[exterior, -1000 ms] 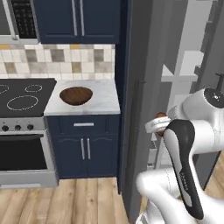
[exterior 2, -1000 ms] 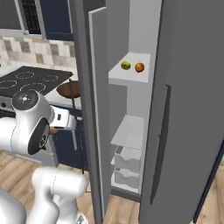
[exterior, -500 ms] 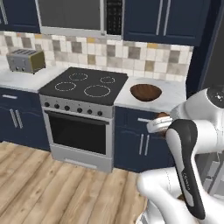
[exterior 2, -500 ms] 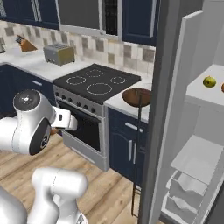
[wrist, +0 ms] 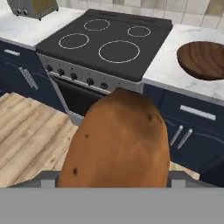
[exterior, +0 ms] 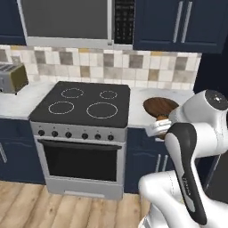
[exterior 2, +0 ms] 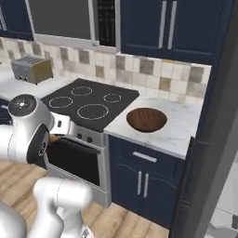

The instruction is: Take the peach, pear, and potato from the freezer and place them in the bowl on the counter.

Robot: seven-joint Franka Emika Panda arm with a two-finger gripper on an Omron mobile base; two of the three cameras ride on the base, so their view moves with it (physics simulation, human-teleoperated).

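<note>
Glossy white rounded arm (exterior: 187, 156) with dark joints.

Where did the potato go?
The potato is in the robot's claw, big and close at the bottom middle of the hand view. It hangs over the wooden floor before the stove, with the bowl up to its right.

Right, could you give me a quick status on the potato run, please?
Gripper shut on potato. Bowl on counter, nothing in it yet. Stove beside it; nothing blocking the bowl.
</note>
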